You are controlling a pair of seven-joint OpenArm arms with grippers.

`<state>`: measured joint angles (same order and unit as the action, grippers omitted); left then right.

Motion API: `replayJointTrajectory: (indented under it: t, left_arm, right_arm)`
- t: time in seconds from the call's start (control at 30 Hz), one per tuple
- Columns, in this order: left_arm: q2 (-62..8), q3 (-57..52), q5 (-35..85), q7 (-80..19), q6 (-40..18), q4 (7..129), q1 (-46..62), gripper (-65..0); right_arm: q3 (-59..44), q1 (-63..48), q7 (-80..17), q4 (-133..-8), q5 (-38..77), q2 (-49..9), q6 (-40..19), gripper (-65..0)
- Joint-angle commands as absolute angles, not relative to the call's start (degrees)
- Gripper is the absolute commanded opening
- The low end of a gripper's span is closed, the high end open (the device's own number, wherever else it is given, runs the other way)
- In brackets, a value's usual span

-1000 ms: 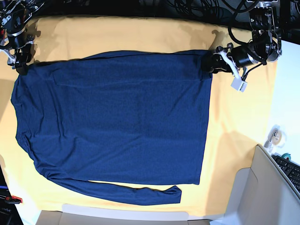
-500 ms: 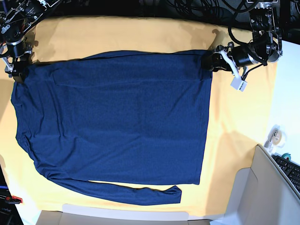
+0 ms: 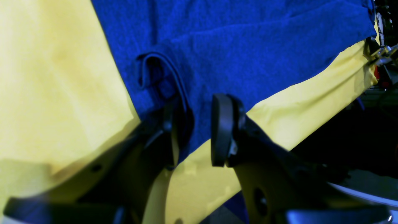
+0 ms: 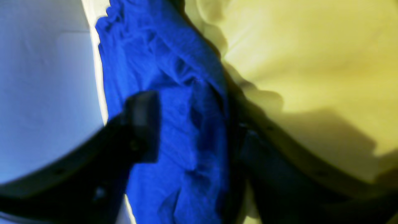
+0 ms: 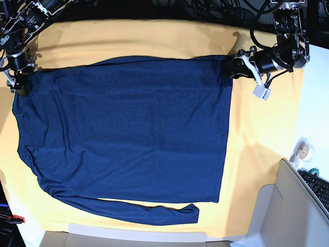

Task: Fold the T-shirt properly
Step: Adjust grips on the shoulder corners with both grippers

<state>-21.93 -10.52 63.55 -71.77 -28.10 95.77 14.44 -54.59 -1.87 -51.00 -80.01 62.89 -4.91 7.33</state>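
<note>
The navy T-shirt (image 5: 128,128) lies spread flat on the big yellow cloth (image 5: 257,149), with one long sleeve along its front edge. My left gripper (image 5: 226,68) is at the shirt's far right hem corner. In the left wrist view (image 3: 194,130) its jaws stand a little apart, with the folded hem (image 3: 161,77) between them. My right gripper (image 5: 18,85) is at the shirt's far left corner. In the right wrist view (image 4: 189,133) it is partly open around bunched blue fabric (image 4: 174,93).
A grey-beige box (image 5: 280,211) and a keyboard (image 5: 318,188) stand at the front right. A small tape roll (image 5: 302,149) lies on the white surface to the right. Cables hang along the back edge.
My right gripper has moved a little toward the front along the shirt's left corner. A crease near the shirt's far left is still there. The left arm has barely moved.
</note>
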Motion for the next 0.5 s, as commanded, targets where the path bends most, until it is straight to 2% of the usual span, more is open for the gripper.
replayJointTrajectory:
  t: [0.0, 0.17, 0.37, 0.47]
  left_arm:
    - [-22.7, -11.0, 64.6, -71.3, -28.2, 96.8, 13.9, -48.5]
    - [-22.7, -11.1, 64.5, -71.5, -28.1, 96.5, 13.9, -47.0]
    - [-22.8, -11.1, 64.5, -71.7, -28.1, 96.5, 13.9, -32.6]
    - [-22.8, -11.1, 64.4, -71.8, -28.1, 96.4, 13.9, -30.7]
  right_arm:
    - [-53.9, -2.0, -52.4, -77.9, 62.8, -3.5, 8.8, -45.1]
    - [-53.8, -1.5, -52.6, -77.9, 62.8, -3.4, 8.7, -65.0]
    - [-52.8, -1.3, -54.3, -77.9, 62.8, -3.6, 8.7, -65.0]
    - [-52.8, -1.3, -54.3, -77.9, 62.8, -3.6, 8.7, -65.0]
